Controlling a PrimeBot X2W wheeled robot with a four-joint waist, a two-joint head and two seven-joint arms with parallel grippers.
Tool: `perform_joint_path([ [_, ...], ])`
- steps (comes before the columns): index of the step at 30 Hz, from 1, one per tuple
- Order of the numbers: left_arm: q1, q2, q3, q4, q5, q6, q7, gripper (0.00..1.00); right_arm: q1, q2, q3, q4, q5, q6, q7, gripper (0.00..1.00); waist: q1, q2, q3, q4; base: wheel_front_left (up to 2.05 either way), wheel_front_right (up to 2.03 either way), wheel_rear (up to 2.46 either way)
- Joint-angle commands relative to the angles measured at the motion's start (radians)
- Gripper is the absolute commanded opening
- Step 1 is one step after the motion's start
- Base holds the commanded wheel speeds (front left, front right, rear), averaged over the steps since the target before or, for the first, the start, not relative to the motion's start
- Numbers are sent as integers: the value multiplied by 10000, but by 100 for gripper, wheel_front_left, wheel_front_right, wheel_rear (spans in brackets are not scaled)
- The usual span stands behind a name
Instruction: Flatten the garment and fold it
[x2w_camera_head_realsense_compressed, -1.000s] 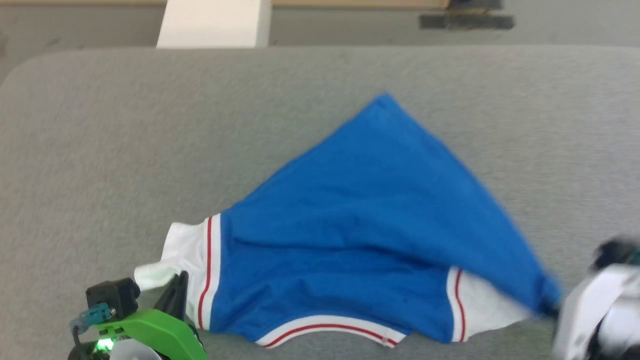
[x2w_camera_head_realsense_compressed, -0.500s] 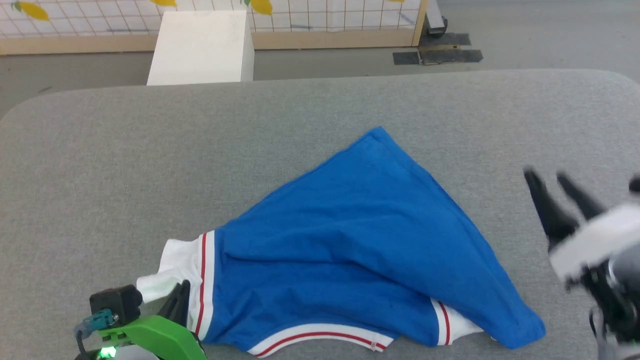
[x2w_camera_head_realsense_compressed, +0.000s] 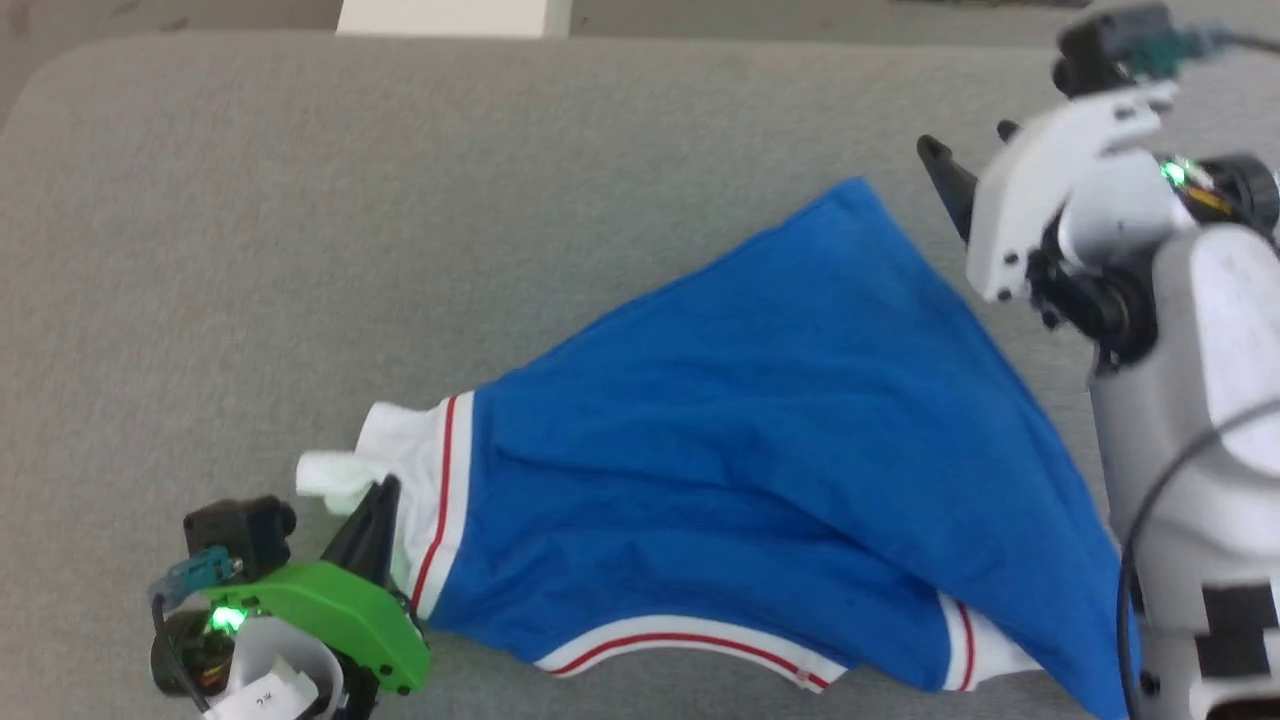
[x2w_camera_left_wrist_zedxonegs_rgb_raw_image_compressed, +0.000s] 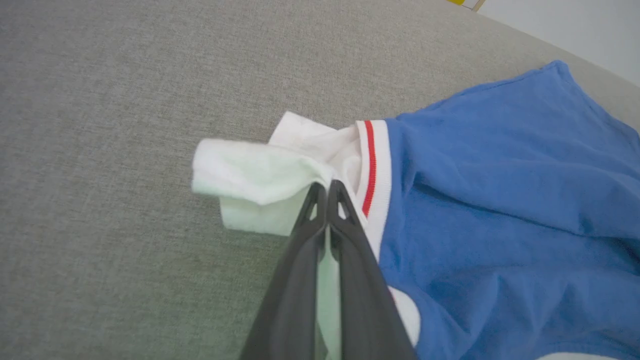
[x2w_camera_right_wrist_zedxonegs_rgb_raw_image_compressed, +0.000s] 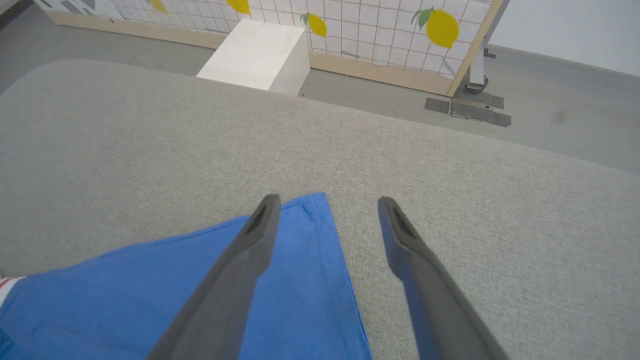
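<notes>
**Desk:** Where is the shirt (x2w_camera_head_realsense_compressed: 760, 440) sitting for you?

**Me:** It's on the grey counter (x2w_camera_head_realsense_compressed: 300, 200), spread but not flat. The blue body fans out into a rough triangle toward the far right. One white sleeve (x2w_camera_left_wrist_zedxonegs_rgb_raw_image_compressed: 260, 175) is bunched at the near left, and the other is half tucked under the blue at the near right. I see no lettering on the side facing up.

**Desk:** And your hands?

**Me:** My left fingers (x2w_camera_left_wrist_zedxonegs_rgb_raw_image_compressed: 327, 192) are pressed together on the bunched sleeve, pinching a fold of white cloth just beside the red stripe. My right fingers (x2w_camera_right_wrist_zedxonegs_rgb_raw_image_compressed: 255, 235) are spread wide and hold nothing. They hang over the far blue corner (x2w_camera_right_wrist_zedxonegs_rgb_raw_image_compressed: 312, 207), one lined up over the cloth, the other over bare counter.

**Desk:** How do you expect it to handle?

**Me:** It looks like light, limp jersey. I doubt it keeps any shape, so it'll drape and trail wherever I pull. The counter's cloth cover probably grips a little, so a one-sided tug would likely skew the shirt rather than slide it.

**Desk:** So where do you take hold?

**Me:** At edges and seams, not mid-panel. I'd pinch that far corner at the stitched hem, where the doubled cloth gives the fingers more to bite. Then I'd pull against the sleeve hold to draw the creases out. A single thin layer could slip free.
</notes>
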Motion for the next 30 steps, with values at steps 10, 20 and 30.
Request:
perform_joint_path([
  [10,-892,-146,-339,82,12,-298,-303,0,-2135,-121,511,2517,-2336,-13,2825,100,0,0,1939,1475,0,0,0],
  [20,-1049,-123,-379,279,8,-290,-399,0,-2134,-18,653,3194,-2061,-13,3260,0,0,0,1891,1250,0,0,0],
  [30,-570,124,-195,378,48,-17,-326,0,-382,-394,-595,820,504,-13,1369,0,0,0,36,375,0,0,0],
])
